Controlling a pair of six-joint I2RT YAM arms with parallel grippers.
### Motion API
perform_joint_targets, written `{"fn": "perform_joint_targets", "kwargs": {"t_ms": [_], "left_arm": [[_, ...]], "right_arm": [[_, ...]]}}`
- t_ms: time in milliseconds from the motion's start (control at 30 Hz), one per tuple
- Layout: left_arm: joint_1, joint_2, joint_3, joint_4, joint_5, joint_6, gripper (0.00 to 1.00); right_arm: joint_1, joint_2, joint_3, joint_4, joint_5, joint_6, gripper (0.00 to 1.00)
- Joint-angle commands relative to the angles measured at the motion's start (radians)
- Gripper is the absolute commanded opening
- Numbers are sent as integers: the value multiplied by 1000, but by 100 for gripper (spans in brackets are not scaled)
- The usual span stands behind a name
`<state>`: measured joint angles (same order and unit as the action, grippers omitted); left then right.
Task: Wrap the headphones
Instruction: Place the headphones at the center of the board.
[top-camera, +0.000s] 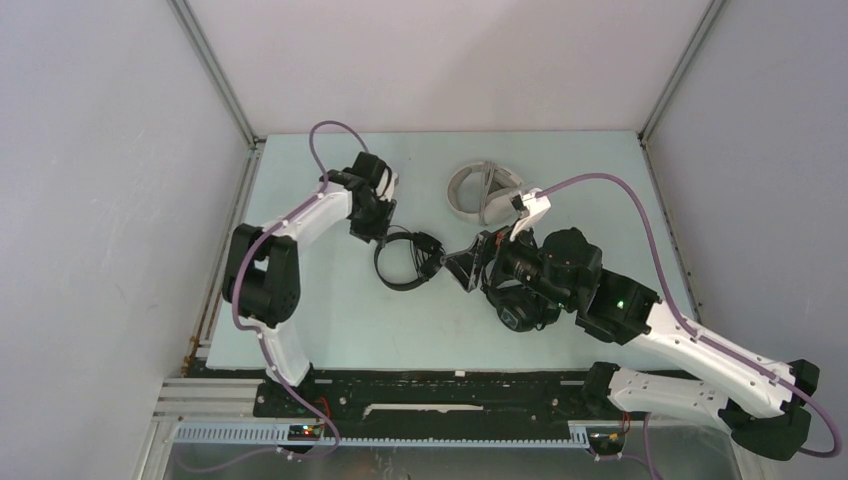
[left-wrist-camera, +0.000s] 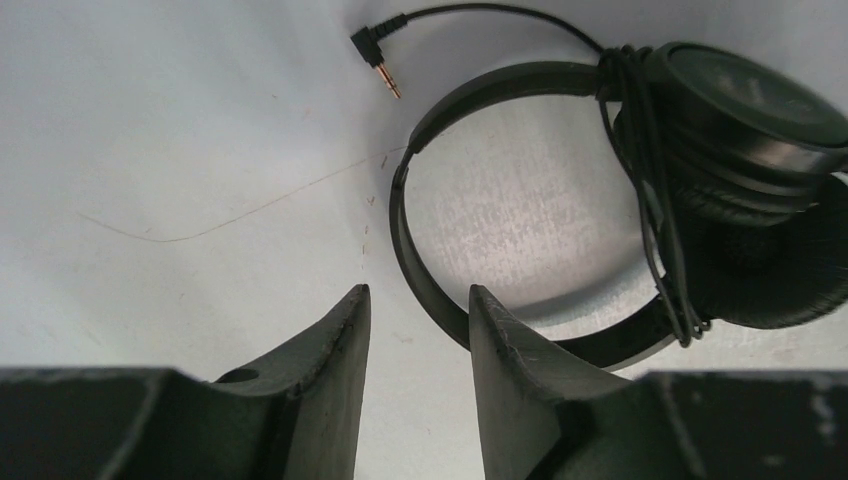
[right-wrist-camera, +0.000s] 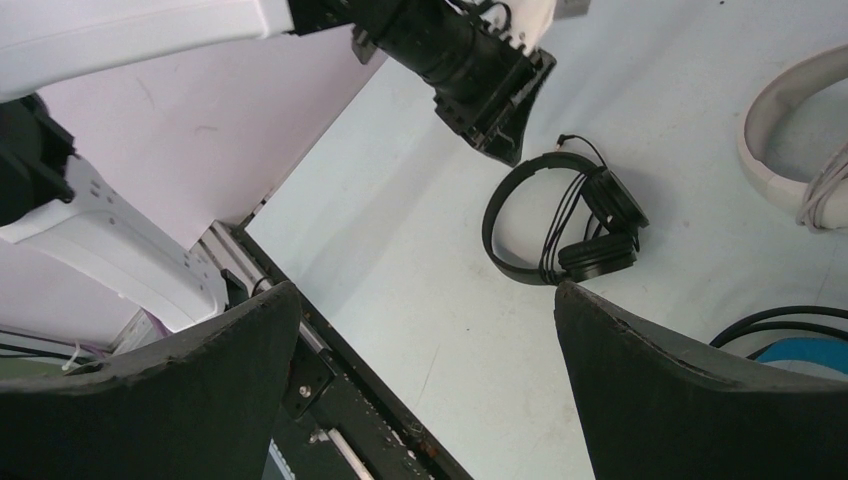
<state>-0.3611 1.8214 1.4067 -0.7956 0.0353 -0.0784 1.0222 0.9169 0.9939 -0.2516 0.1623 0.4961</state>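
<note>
The small slim black headphones (top-camera: 404, 262) lie flat mid-table, their thin black cable wound round the folded ear cups (left-wrist-camera: 740, 150) and the plug (left-wrist-camera: 375, 55) lying loose. My left gripper (left-wrist-camera: 415, 290) hovers at the headband (left-wrist-camera: 420, 250), open, with nothing between its fingers; its right finger is just over the band. My right gripper (right-wrist-camera: 425, 288) stands wide open and empty, to the right of this pair (right-wrist-camera: 560, 220). The white-grey headphones (top-camera: 482, 190) lie further back. The bulky black pair with blue (top-camera: 520, 310) sits partly hidden under my right arm.
White walls close in the table on the left, back and right. A black rail (right-wrist-camera: 330, 400) runs along the near edge. In the right wrist view, my left gripper (right-wrist-camera: 500, 110) hangs just above the small pair.
</note>
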Motion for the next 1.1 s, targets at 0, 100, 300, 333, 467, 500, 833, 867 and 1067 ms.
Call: {"fn": "perform_joint_targets", "kwargs": {"t_ms": [0, 100, 300, 333, 467, 500, 833, 867, 1067], "left_arm": [[33, -82, 14, 55, 16, -52, 44], [50, -85, -4, 82, 37, -60, 46], [85, -45, 21, 170, 54, -69, 50], [91, -33, 33, 172, 68, -82, 49], [98, -2, 38, 233, 54, -88, 48], [99, 18, 50, 231, 43, -78, 47], [102, 187, 154, 243, 157, 50, 45], [102, 197, 161, 244, 155, 54, 45], [102, 239, 183, 238, 155, 76, 45]], "right_arm": [[-5, 19, 2, 37, 23, -9, 100], [-15, 40, 1, 29, 49, -4, 100], [-43, 104, 2, 30, 49, -11, 100], [-48, 120, 2, 37, 46, -15, 100], [-82, 169, 1, 55, -8, -10, 97], [-89, 174, 2, 62, -21, -10, 97], [-133, 180, 2, 84, -74, -23, 96], [-135, 180, 1, 82, -78, -24, 96], [-143, 181, 1, 75, -89, -28, 95]]}}
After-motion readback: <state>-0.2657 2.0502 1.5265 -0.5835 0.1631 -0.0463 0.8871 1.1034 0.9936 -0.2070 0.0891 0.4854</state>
